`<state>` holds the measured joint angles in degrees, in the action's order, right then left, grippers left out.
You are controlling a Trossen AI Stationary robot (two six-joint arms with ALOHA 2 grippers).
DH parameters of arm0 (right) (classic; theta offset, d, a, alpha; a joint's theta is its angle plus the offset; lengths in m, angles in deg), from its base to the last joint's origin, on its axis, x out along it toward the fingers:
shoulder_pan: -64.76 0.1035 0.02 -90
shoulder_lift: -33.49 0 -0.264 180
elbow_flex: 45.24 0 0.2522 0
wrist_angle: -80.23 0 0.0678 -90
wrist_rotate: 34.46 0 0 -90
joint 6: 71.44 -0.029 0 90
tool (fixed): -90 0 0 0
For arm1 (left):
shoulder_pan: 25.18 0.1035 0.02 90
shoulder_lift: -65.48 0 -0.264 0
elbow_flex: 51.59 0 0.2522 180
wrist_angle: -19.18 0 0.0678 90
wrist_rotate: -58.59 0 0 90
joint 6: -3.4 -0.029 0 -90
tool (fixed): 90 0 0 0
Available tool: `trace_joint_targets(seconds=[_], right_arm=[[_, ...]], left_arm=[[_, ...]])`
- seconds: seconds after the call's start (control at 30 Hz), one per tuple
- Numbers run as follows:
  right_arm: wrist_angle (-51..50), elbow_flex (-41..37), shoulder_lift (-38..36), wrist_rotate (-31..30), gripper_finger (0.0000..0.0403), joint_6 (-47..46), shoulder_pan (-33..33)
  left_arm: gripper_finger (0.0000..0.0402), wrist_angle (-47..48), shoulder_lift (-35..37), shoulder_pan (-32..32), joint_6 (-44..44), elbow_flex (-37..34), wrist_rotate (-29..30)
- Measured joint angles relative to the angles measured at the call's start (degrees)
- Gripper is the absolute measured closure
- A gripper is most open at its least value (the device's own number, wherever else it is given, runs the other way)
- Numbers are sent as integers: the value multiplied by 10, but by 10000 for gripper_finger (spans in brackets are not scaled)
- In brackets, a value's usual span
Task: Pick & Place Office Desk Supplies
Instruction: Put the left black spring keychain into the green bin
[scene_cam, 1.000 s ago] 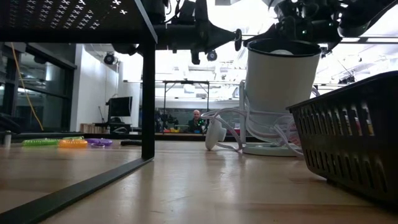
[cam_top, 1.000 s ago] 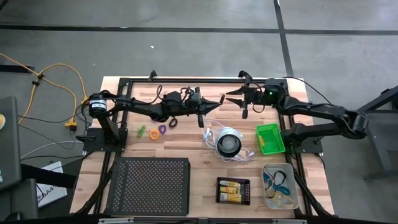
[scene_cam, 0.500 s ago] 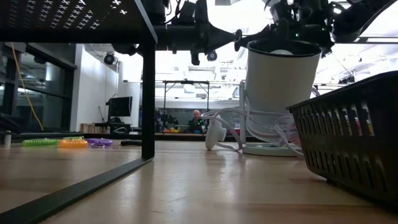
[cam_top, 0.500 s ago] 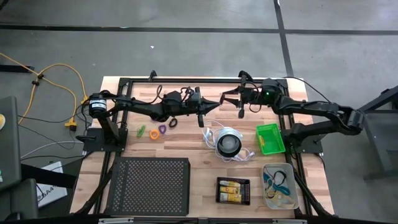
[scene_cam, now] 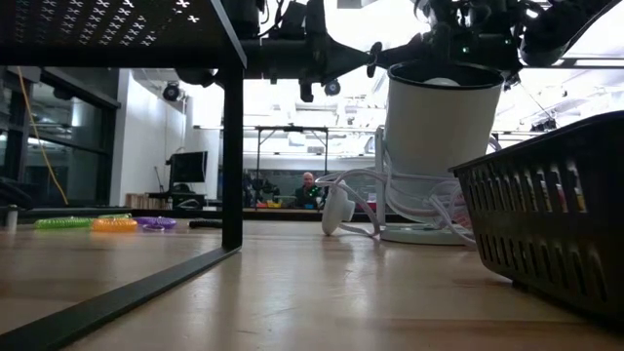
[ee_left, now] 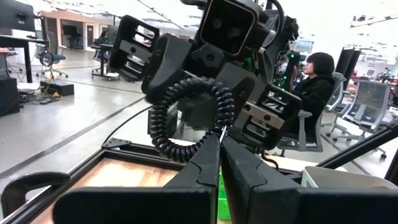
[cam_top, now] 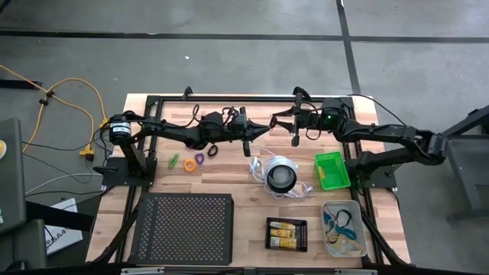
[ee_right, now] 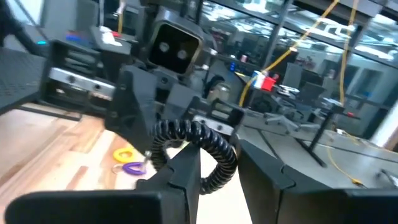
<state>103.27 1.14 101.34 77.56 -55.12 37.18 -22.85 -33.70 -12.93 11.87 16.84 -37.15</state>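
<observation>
Your right tool (cam_top: 284,121), fingers spread, closed in on the dark coiled loop (ee_left: 189,118) pinched in your left tool (cam_top: 262,131) above the tabletop (cam_top: 229,179), so a handover looked near.

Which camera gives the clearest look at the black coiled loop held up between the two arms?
The left wrist view: the black coiled loop is in the middle of the frame, pinched in the left hand. The right wrist view shows it blurrier, beside the right hand. From above it looks small; the low view misses it.
</observation>
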Motion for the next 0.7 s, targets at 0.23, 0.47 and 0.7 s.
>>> trace_joint_targets(seconds=[0.23, 0.47, 0.7], right_arm=[[-1, 0, 0, -18, 310, 3, 10], [-1, 0, 0, -9, 310, 10, 19], [-1, 0, 0, -10, 320, 11, 18]], left_arm=[[400, 0, 0, -2, 2, 0, 0], [400, 0, 0, -2, 4, 0, -1], [400, 0, 0, -2, 6, 0, 0]])
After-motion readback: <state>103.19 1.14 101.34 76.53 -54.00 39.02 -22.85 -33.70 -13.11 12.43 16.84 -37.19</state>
